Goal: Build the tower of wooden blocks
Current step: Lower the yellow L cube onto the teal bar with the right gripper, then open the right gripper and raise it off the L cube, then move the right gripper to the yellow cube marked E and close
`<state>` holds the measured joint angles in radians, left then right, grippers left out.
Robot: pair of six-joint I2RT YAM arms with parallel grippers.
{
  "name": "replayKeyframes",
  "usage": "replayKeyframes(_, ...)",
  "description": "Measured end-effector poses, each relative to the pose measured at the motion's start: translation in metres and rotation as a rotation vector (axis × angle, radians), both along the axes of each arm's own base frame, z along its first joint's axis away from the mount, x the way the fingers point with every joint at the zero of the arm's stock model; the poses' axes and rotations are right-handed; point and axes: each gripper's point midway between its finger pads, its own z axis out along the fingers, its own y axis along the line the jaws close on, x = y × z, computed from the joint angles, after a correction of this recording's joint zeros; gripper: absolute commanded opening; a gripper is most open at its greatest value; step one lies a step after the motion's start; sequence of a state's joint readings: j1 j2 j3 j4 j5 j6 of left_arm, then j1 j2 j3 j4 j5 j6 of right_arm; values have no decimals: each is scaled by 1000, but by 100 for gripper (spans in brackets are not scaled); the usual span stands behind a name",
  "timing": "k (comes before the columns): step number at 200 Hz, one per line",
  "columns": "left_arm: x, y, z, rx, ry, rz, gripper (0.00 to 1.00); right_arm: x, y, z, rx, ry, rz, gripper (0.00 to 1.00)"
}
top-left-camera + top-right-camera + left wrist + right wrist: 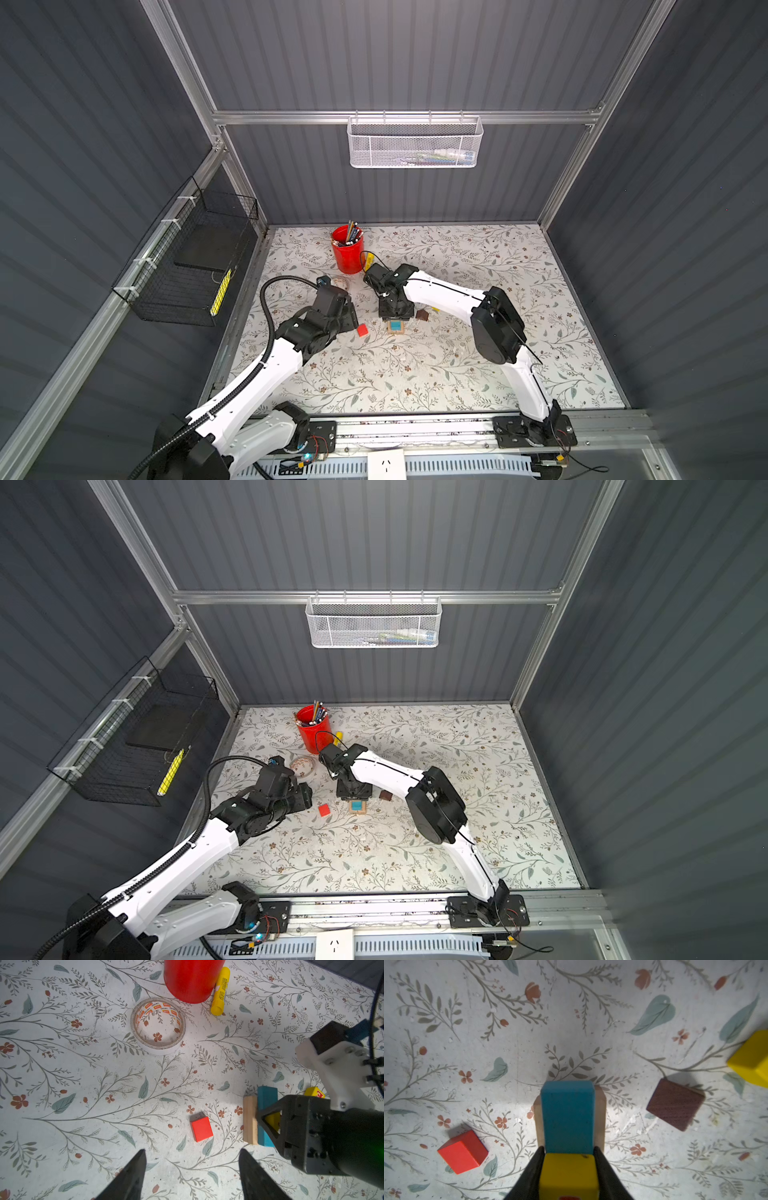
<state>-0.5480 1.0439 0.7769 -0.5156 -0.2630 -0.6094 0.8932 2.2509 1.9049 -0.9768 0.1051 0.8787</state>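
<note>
R gripper [569,1148] is pinching a yellow cube [568,1176] btwn both fingers, holding it over the middle of the blue oblong [568,1115]; can't tell if the cube is touching it. That oblong is lying flat on tan oblongs [538,1120], approx mid-table. L gripper [192,1153] is hanging w/ fingers spread wide over the tabletop, the red cube [202,1128] sitting just past the tips, left of the stack. Brown roof piece [675,1104] is lying right of the stack, a second yellow cube [750,1059] further right.

Table [415,374] is wearing a white floral print w/ grey-green leaves and rust flowers, scuffed and speckled. Red pen cup [347,254] is standing at the far side, yellow marker [219,991] lying just beside it on the right, tape roll [159,1025] lying flat near it.

Dark grey ribbed walls [415,62] are closing in three sides inside an aluminium frame [407,117]. White mesh basket [412,143] is hanging off the far rail; black wire basket [187,266] is hanging on the left wall.
</note>
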Motion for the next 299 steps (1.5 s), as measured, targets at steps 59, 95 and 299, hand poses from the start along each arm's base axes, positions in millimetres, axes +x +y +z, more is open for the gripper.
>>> replayKeyframes(59, 0, 0, 0, 0, 0, 0, 71, 0, 0, 0, 1, -1, 0, 44)
replayKeyframes(95, 0, 0, 0, 0, 0, 0, 71, 1, 0, 2, 3, -5, 0, 48)
replayKeyframes(299, -2, -46, 7, -148, 28, -121, 72, -8, -129, 57, -2, -159, 219, 73)
